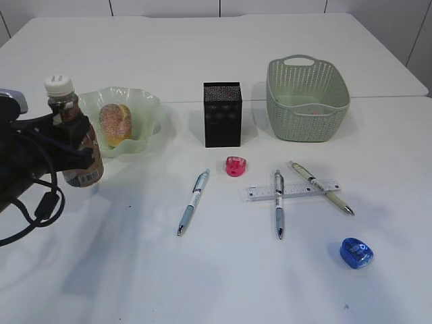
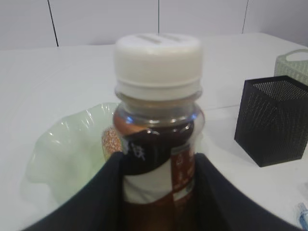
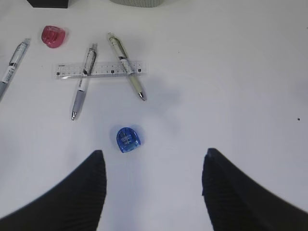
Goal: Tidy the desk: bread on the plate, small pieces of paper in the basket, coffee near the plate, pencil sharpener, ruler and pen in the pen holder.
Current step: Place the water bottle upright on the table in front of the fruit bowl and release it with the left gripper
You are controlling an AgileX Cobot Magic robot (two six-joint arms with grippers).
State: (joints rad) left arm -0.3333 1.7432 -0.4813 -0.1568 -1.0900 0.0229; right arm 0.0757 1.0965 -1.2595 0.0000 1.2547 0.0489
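Behind everything runs a white panelled wall (image 1: 169, 7), pale and plain, split by thin dark vertical seams (image 2: 158, 17); the left wrist view catches it best, the panels meeting the far edge of the table (image 1: 202, 270). Down on the near right of the surface sits one tiny dark speck (image 1: 346, 307), and the right wrist view picks up a similar speck far right, though whether it's the same one is hard to tell.

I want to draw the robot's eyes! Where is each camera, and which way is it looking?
Exterior view: in front, slanting down the white desk; left arm at left edge.
Left wrist view: behind the jaws, facing the white-capped brown coffee bottle they clamp.
Right wrist view: above the desk, looking down past open jaws at the blue pencil sharpener.
Shared: left wrist and exterior both show the black mesh pen holder.
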